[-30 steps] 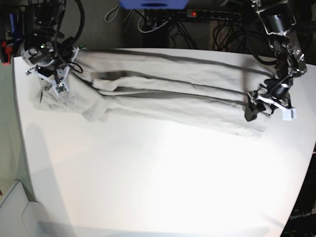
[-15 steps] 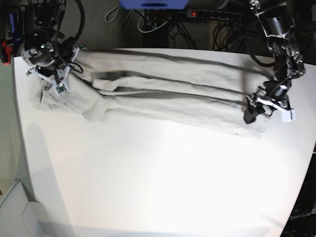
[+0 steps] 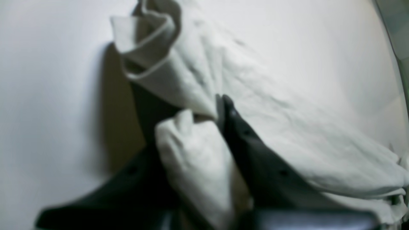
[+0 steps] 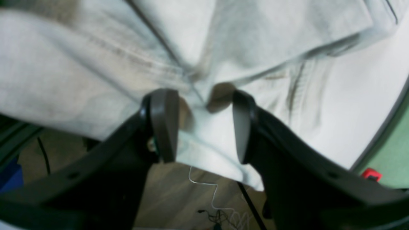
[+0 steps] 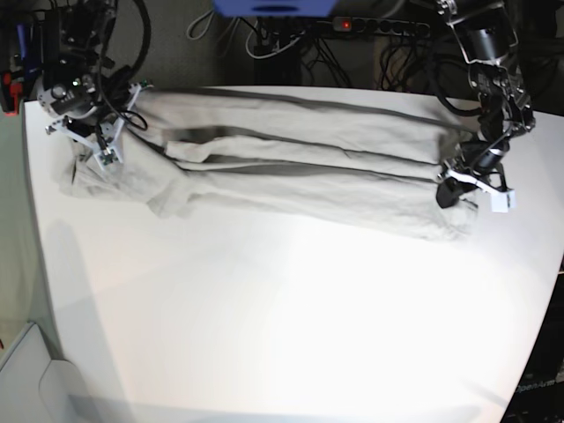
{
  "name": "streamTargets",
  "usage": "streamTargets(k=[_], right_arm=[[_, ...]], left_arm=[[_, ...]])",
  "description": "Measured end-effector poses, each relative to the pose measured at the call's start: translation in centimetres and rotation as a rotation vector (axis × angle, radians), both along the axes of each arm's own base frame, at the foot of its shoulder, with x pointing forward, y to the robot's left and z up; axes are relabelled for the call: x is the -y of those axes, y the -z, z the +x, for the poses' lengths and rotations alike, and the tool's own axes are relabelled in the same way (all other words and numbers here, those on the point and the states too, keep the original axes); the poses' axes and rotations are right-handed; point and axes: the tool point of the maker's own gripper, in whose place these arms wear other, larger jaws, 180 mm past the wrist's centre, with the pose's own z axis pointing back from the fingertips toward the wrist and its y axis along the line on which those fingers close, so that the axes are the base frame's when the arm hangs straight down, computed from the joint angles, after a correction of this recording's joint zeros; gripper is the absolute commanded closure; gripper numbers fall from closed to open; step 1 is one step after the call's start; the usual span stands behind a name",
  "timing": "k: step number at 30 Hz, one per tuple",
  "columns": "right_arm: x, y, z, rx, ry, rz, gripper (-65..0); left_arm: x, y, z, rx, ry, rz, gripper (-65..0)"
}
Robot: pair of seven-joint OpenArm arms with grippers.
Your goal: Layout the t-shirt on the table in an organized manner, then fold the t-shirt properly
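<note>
Now my left gripper (image 3: 220,108) is pinched on a bunched hem fold of the t-shirt (image 5: 291,172), which lies stretched in long ridges across the far side of the surface (image 5: 282,317). My right gripper (image 4: 204,124) sits at the opposite end with cloth between its half-parted jaws, though I cannot tell whether they truly grip it. The risk, I judge: pulling with one thin pinch could slip, or drag the garment toward the edge instead of flattening it.
</note>
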Motion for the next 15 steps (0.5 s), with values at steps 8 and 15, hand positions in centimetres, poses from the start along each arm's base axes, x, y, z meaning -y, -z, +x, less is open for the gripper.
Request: streamTargets(k=[8,15], right_arm=[[0.0,0.0,0.0,0.0,0.0,0.0,-29.0],[-0.04,0.01,-0.01,0.0,-0.001,0.0,-29.1]], left_arm=[[-0.01,0.01,-0.02,0.0,0.0,0.0,-0.4],[-0.36,-0.01,-0.21,-0.009,0.018,0.016,-5.2]])
